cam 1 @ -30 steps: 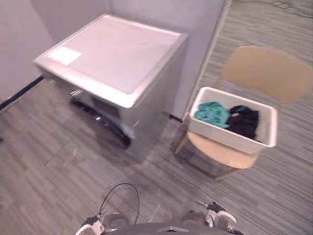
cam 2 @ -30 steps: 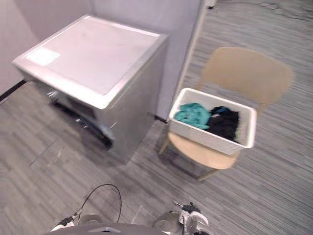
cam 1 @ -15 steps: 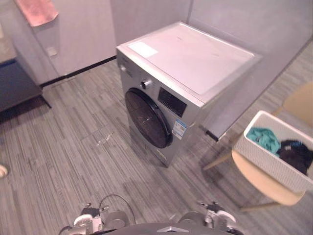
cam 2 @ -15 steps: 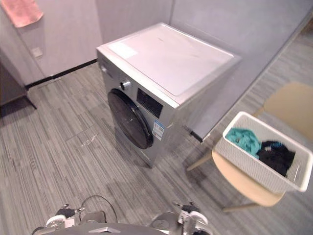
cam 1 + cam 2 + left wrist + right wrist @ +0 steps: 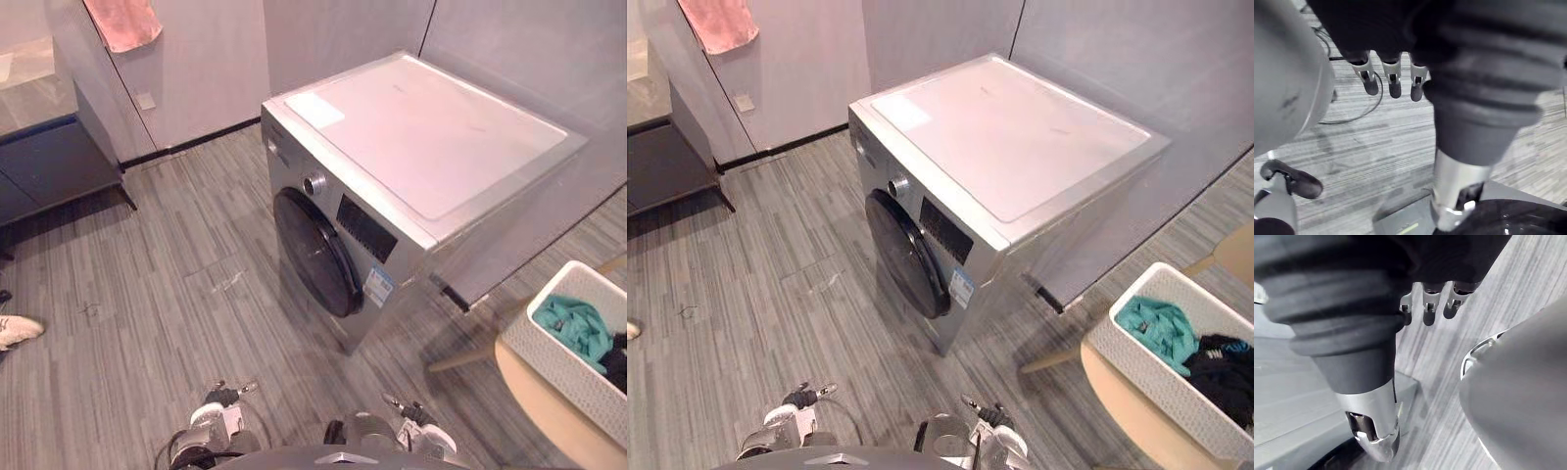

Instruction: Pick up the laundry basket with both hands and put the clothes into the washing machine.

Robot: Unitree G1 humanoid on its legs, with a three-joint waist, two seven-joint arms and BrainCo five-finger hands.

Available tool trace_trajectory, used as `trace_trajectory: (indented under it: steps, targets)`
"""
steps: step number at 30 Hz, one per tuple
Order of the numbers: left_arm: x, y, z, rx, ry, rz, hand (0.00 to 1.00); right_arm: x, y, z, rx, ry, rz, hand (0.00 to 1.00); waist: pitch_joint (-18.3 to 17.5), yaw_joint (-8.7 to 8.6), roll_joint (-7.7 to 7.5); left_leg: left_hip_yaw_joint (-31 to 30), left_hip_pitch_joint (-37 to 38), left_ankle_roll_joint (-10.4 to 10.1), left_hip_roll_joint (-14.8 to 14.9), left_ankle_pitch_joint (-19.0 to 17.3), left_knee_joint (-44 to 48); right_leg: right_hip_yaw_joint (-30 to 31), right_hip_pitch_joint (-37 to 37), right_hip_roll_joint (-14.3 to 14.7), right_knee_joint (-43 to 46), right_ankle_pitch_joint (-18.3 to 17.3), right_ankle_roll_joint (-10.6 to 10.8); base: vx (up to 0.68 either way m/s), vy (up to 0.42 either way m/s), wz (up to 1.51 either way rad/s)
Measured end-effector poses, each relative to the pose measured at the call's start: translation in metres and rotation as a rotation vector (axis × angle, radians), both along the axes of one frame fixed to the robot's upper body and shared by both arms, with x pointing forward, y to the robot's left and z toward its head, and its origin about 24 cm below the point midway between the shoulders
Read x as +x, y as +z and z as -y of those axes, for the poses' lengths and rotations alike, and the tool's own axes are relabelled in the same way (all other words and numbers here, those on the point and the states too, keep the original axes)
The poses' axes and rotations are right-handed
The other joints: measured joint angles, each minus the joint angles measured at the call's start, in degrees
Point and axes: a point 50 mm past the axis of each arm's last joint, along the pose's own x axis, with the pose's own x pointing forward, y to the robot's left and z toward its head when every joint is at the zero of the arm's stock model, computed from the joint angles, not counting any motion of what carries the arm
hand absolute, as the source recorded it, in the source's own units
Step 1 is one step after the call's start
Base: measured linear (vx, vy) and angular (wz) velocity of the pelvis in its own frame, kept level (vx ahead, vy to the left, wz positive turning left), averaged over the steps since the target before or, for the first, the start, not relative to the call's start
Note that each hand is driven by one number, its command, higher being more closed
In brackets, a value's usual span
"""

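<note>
— Basket first: where is it sitting?
— The laundry basket (image 5: 1151, 382) is sitting on the seat of a wooden chair (image 5: 1117, 416) at the lower right of the frame, just beside the washing machine (image 5: 1009, 137). I am guessing the chair is keeping it raised so both my hands can take its rim without stooping to the floor (image 5: 774, 294).
— And what is lying in it?
— A teal garment (image 5: 1156, 328) and a black garment (image 5: 1220, 367) are lying heaped inside, nothing spilling over.
— What are your fingers doing?
— My left hand (image 5: 1393, 81) and right hand (image 5: 1428, 308) are hanging low over the striped floor. The fingers (image 5: 1370, 83) of each are dangling straight and slack, gripping nothing. That is fitting, I think, since the basket is lying well apart from me.
— Is the machine ready?
— Its round dark door (image 5: 906, 255) is looking closed, facing the lower left of the frame. I am judging that it is needing opening before anything is going in, and I am turning away from the chair toward the machine to do that first.
</note>
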Motion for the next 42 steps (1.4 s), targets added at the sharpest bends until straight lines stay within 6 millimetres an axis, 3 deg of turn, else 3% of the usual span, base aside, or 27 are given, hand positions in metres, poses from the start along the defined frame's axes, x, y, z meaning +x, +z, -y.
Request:
trace_trajectory:
  steps: [1, 2, 3, 4, 5, 6, 7, 9, 11, 12, 13, 14, 15, 17, 18, 21, 24, 27, 31, 37, 40, 42]
  targets:
    - [0.002, 0.001, -0.001, 0.003, 0.004, 0.014, 0.00, 0.002, 0.001, -0.001, -0.003, 0.013, 0.005, 0.00, -0.3, -0.26, 0.53, 0.0, -2.2, -1.3, 0.1, 0.7, 4.3, -0.5, 0.7, 0.0, -0.3, -0.3, 0.2, 0.27, 0.046, 0.46]
    - [0.007, 0.004, -0.002, 0.006, 0.010, 0.038, 0.00, 0.005, 0.002, -0.002, -0.008, 0.034, 0.014, 0.00, -0.2, -0.32, 0.43, -0.2, -6.4, -4.1, 0.9, 3.6, 12.7, -1.4, 1.9, 0.0, -0.4, -0.6, 0.2, 0.20, 0.060, 0.31]
    - [0.007, 0.005, -0.003, 0.005, 0.020, 0.041, 0.00, 0.007, 0.003, -0.002, -0.011, 0.043, 0.021, 0.00, -0.2, -0.21, 0.46, 0.2, -8.2, -4.0, 1.4, 5.8, 16.2, -1.4, 2.5, 0.0, -0.5, -0.6, 0.1, 0.30, 0.122, 0.09]
    - [0.006, 0.005, -0.007, 0.017, 0.035, 0.050, 0.00, 0.017, 0.008, -0.008, -0.019, 0.090, 0.050, 0.00, 0.2, 0.67, 0.02, 2.9, -10.7, -3.2, 3.2, 11.6, 23.8, 0.0, 5.2, -0.3, -1.5, -0.5, 0.1, 0.20, 0.125, -0.20]
    - [0.007, 0.007, -0.009, 0.023, 0.038, 0.062, 0.00, 0.021, 0.010, -0.010, -0.025, 0.112, 0.068, 0.00, 0.5, 1.33, -0.22, 4.8, -10.9, -2.7, 4.0, 11.3, 25.8, 0.7, 6.2, -0.7, -1.7, -0.5, 0.1, 0.22, 0.176, -0.48]
    - [0.007, 0.008, -0.010, 0.030, 0.038, 0.073, 0.00, 0.035, 0.019, -0.013, -0.043, 0.151, 0.124, 0.00, 0.6, 2.06, -0.56, 8.3, -11.9, 1.5, 5.3, 7.6, 26.8, 2.2, 7.8, -2.3, -2.2, -0.3, 0.6, 0.19, 0.222, -0.48]
    - [0.006, 0.008, -0.010, 0.032, 0.038, 0.073, 0.00, 0.041, 0.023, -0.013, -0.050, 0.157, 0.147, 0.00, 0.6, 2.16, -0.53, 9.5, -12.5, 3.2, 5.9, 6.2, 25.9, 3.0, 8.0, -3.2, -2.6, 0.1, 1.2, 0.17, 0.251, -0.56]
    - [0.004, 0.008, -0.015, 0.039, 0.056, 0.076, 0.00, 0.059, 0.036, -0.017, -0.079, 0.199, 0.220, 0.00, 0.5, 2.73, -0.95, 11.5, -12.8, 7.1, 7.5, 4.0, 16.7, 5.4, 8.5, -6.2, -4.2, 1.4, 3.5, 0.17, 0.324, -0.58]
    - [-0.004, 0.005, -0.017, 0.055, 0.075, 0.050, 0.00, 0.075, 0.055, -0.018, -0.134, 0.245, 0.317, 0.00, 0.4, 2.74, -0.60, 8.1, -11.0, 9.0, 8.7, 6.2, -1.7, 9.2, 8.1, -8.8, -5.6, 2.4, 6.2, 0.24, 0.515, -0.74]
    - [-0.011, 0.001, -0.016, 0.058, 0.078, 0.021, 0.00, 0.078, 0.062, -0.011, -0.177, 0.252, 0.349, 0.00, -0.5, 2.73, 0.63, 4.2, -9.6, 10.6, 8.6, 16.8, -10.5, 11.7, 7.2, -9.1, -4.8, 1.9, 9.0, 0.18, 0.402, -0.57]
    - [-0.013, 0.000, -0.015, 0.059, 0.074, 0.011, 0.00, 0.079, 0.064, -0.009, -0.188, 0.253, 0.355, 0.00, -0.9, 2.50, 1.22, 2.7, -9.1, 4.3, 7.7, 14.3, -10.9, 13.4, 6.6, -9.8, -4.7, 1.1, 10.1, 0.20, 0.584, -0.11]
    - [-0.012, 0.000, -0.022, 0.087, 0.042, -0.006, 0.00, 0.082, 0.065, -0.010, -0.198, 0.264, 0.359, 0.00, -1.0, 1.43, -0.06, 3.2, -9.0, -0.6, 5.9, 10.5, -12.4, 17.3, 5.8, -10.5, -4.9, -0.5, 10.6, 0.12, 0.502, 0.20]
    - [-0.014, 0.000, -0.037, 0.135, 0.032, -0.027, 0.00, 0.084, 0.065, -0.018, -0.202, 0.300, 0.357, 0.00, -0.3, 1.45, -2.06, 3.6, -9.0, 0.5, 3.5, 11.0, -13.4, 19.6, 5.1, -10.5, -5.9, -0.6, 10.7, 0.14, 0.541, 0.29]
    - [-0.025, -0.003, -0.050, 0.170, 0.034, -0.080, 0.00, 0.089, 0.077, -0.019, -0.252, 0.338, 0.404, 0.00, -1.0, 1.49, -3.22, 4.7, -8.1, 1.3, 1.9, 11.0, -14.6, 20.4, 5.9, -10.1, -8.8, 2.3, 10.9, 0.06, 0.230, -0.01]
    - [-0.027, -0.003, -0.053, 0.195, 0.001, -0.086, 0.00, 0.095, 0.088, -0.016, -0.298, 0.356, 0.454, 0.00, -1.1, 1.79, -3.15, 6.1, -7.1, 2.0, 1.5, 11.2, -15.9, 21.6, 5.9, -10.6, -9.9, 5.3, 12.1, 0.04, 0.220, -0.28]
    - [-0.033, -0.004, -0.056, 0.233, -0.065, -0.113, 0.00, 0.106, 0.108, -0.015, -0.344, 0.366, 0.550, 0.00, -1.4, 2.09, -3.10, 9.3, -4.6, 3.1, 0.4, 13.3, -21.5, 23.6, 5.1, -11.9, -12.8, 10.2, 12.9, -0.03, 0.163, -0.48]
    - [-0.034, -0.005, -0.057, 0.249, -0.092, -0.124, 0.00, 0.100, 0.111, -0.010, -0.399, 0.396, 0.543, 0.00, -1.5, 1.42, -2.70, 10.1, -3.9, 3.0, -0.3, 16.5, -27.4, 23.5, 3.3, -12.1, -14.4, 12.2, 13.0, -0.07, 0.044, -0.14]
    - [-0.036, -0.006, -0.057, 0.254, -0.087, -0.139, 0.00, 0.090, 0.104, -0.006, -0.431, 0.418, 0.494, 0.00, -1.5, 1.13, -2.61, 10.4, -2.4, 2.5, -0.2, 19.9, -32.6, 23.4, 3.0, -11.6, -15.9, 12.2, 13.0, -0.06, -0.030, -0.05]
    - [-0.036, -0.007, -0.052, 0.245, -0.089, -0.151, 0.00, 0.090, 0.112, 0.008, -0.529, 0.462, 0.482, 0.00, -1.2, 0.81, -1.67, 11.1, -1.6, 1.5, 0.7, 25.1, -38.7, 23.1, 1.5, -10.3, -17.3, 10.6, 13.8, -0.13, -0.083, -0.10]
    - [-0.038, -0.008, -0.050, 0.241, -0.094, -0.158, 0.00, 0.088, 0.115, 0.023, -0.598, 0.488, 0.450, 0.00, -1.3, 1.08, -1.30, 10.5, -1.8, 1.6, 0.9, 25.2, -38.7, 22.8, 1.2, -9.9, -16.8, 9.2, 13.7, -0.12, -0.025, 0.08]
    - [-0.037, -0.007, -0.053, 0.250, -0.094, -0.155, 0.00, 0.100, 0.110, 0.030, -0.602, 0.505, 0.414, 0.00, -1.0, 1.12, -1.77, 9.7, -3.5, 1.6, 0.6, 25.2, -38.7, 23.0, 0.0, -9.9, -16.9, 9.2, 13.7, -0.06, 0.009, 0.10]
    - [-0.030, -0.004, -0.058, 0.268, -0.105, -0.134, 0.00, 0.125, 0.114, 0.038, -0.615, 0.513, 0.400, 0.00, 0.6, 1.30, -1.81, 9.3, -5.0, 1.6, 0.3, 25.2, -38.7, 23.1, -1.1, -9.9, -17.1, 9.3, 13.5, -0.05, 0.011, 0.08]
